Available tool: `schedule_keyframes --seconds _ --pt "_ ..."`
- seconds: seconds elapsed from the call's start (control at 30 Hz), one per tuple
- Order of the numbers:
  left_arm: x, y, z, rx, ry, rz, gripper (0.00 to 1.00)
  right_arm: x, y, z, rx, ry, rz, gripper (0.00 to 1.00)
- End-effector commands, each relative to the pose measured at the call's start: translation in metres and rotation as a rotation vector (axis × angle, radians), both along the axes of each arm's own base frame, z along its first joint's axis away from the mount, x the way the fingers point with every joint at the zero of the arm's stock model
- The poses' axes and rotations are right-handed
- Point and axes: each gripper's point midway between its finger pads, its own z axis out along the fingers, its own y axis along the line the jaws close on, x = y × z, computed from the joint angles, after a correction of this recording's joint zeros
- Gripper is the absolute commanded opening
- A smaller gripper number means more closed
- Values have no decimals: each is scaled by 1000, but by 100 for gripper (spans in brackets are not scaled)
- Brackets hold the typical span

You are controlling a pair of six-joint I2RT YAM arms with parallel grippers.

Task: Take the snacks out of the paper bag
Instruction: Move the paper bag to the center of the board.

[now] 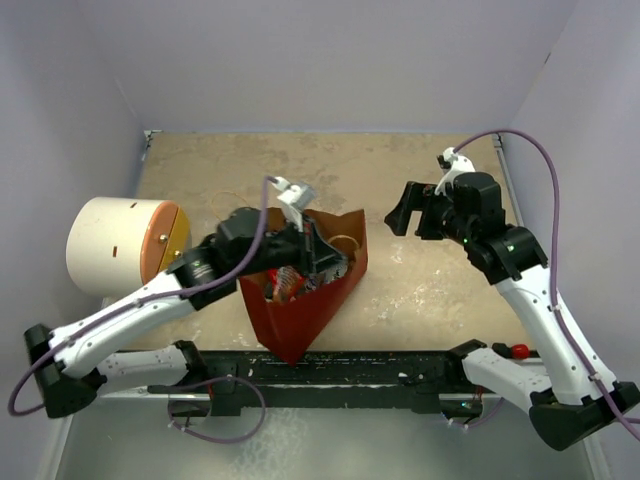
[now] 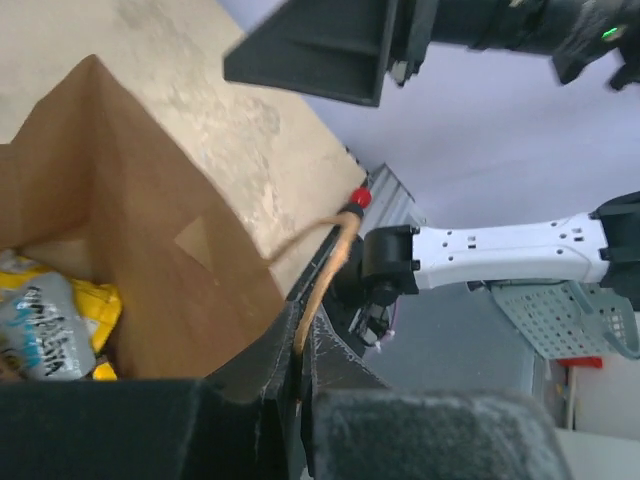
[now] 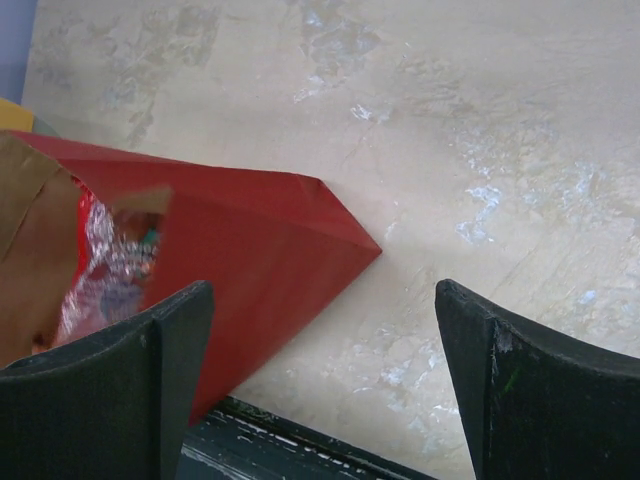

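The red paper bag [image 1: 300, 312] lies open in the middle of the table, mouth facing up and left. My left gripper [image 1: 312, 245] is at its mouth, shut on the tan string handle [image 2: 322, 280] at the bag's rim. The brown kraft inside [image 2: 130, 230] shows in the left wrist view, with a silver-grey packet [image 2: 40, 332] and a yellow pack [image 2: 98, 300] in it. A red glossy snack bag [image 1: 283, 285] shows inside, also in the right wrist view [image 3: 112, 262]. My right gripper [image 1: 405, 215] is open and empty, above the table to the right of the bag [image 3: 250, 240].
A white-and-orange cylinder [image 1: 115, 245] lies on its side at the far left. A black rail [image 1: 330, 365] runs along the table's near edge. Purple walls close in the table on three sides.
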Motion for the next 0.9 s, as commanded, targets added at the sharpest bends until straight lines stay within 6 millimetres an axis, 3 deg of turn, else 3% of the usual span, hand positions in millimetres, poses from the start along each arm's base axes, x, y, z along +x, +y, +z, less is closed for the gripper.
schedule_keyframes --seconds 0.0,0.1,0.23,0.5,0.57,0.7,0.83,0.87 --pt "17 -44 11 -57 0 58 4 -5 8 14 22 -37 37 93" --pt "31 -63 5 -30 7 80 3 -7 5 17 13 -57 31 93" --pt "48 -77 15 -33 -39 105 2 -6 -6 21 -18 -78 -14 94" --pt "77 -92 20 64 -115 131 6 4 -19 34 -61 -126 -82 94" --pt "79 -94 19 86 -117 120 16 5 -17 36 -57 -131 -74 94" --pt "79 -88 21 148 -117 105 60 5 -18 42 -55 -145 -79 94" --pt "71 -58 25 206 -71 110 92 3 -27 51 -73 -141 -117 94" --pt "68 -49 31 210 -68 115 94 2 -28 52 -74 -143 -123 94"
